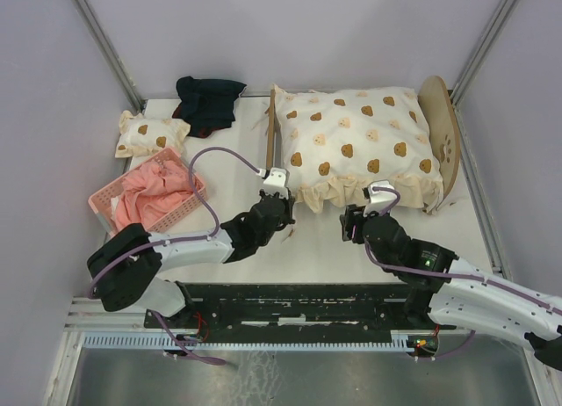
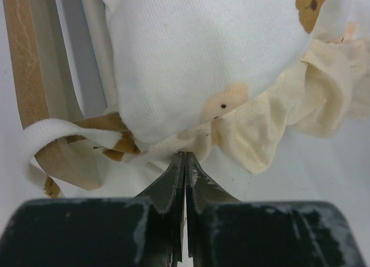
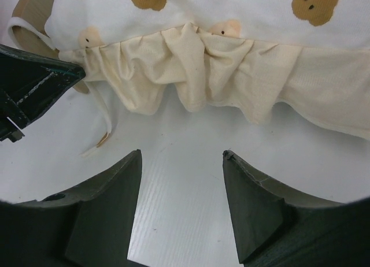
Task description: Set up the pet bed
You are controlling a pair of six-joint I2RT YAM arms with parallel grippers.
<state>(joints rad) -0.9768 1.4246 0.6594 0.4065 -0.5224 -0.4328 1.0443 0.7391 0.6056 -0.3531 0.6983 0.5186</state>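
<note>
Cream quilt [image 1: 351, 138] is covering your pet bed [image 1: 439, 116], far-right corner; your left gripper [image 2: 185, 156] is sitting closed at its frill, your right gripper [image 3: 182, 157] gaping wide.

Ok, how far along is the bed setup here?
Done: the bear-print quilt covers the pet bed, ruffle hanging over its near side. In hand: the left pincer is shut at the ruffle's foot-end corner, the right pincer open before the ruffle. Left, probably: the matching pillow lies by the pink basket, off the bed.
</note>
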